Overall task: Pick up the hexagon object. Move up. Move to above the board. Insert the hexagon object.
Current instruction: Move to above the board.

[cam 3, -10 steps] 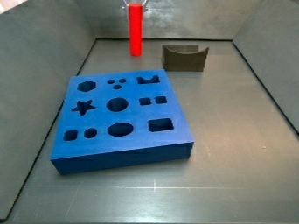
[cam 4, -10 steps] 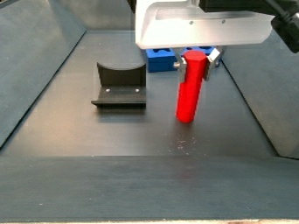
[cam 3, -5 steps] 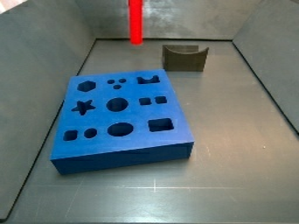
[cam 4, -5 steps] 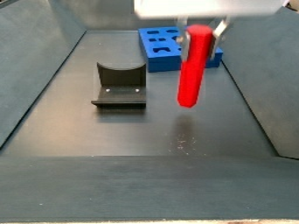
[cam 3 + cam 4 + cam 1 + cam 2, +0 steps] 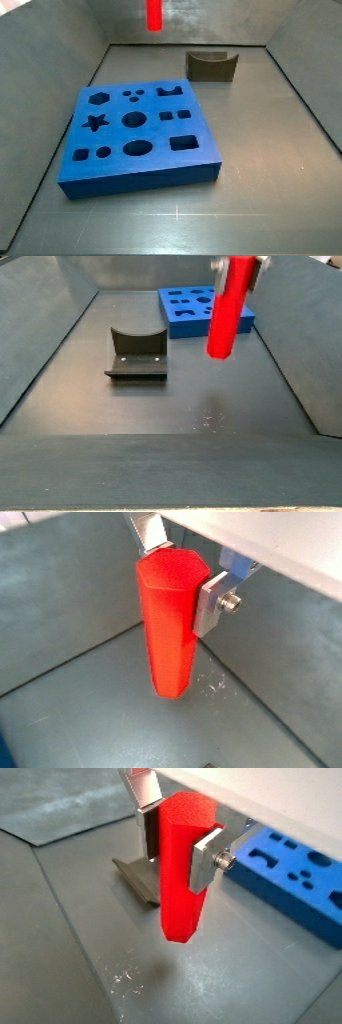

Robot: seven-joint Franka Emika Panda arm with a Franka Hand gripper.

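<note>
My gripper is shut on the hexagon object, a tall bright red rod, and holds it upright in the air, well above the grey floor. Both wrist views show the silver fingers clamped on its upper end. In a side view only the rod's lower end shows at the top edge, beyond the far side of the board. In a side view the rod hangs in front of the blue board. The board also shows in a wrist view.
A short dark olive block with a curved notch stands on the floor near the back wall, and shows in a side view and behind the rod in a wrist view. Grey walls enclose the floor on the sides.
My gripper has risen straight up with the red rod, which has left the floor and now hangs high above it. The board and the olive block have not moved.
</note>
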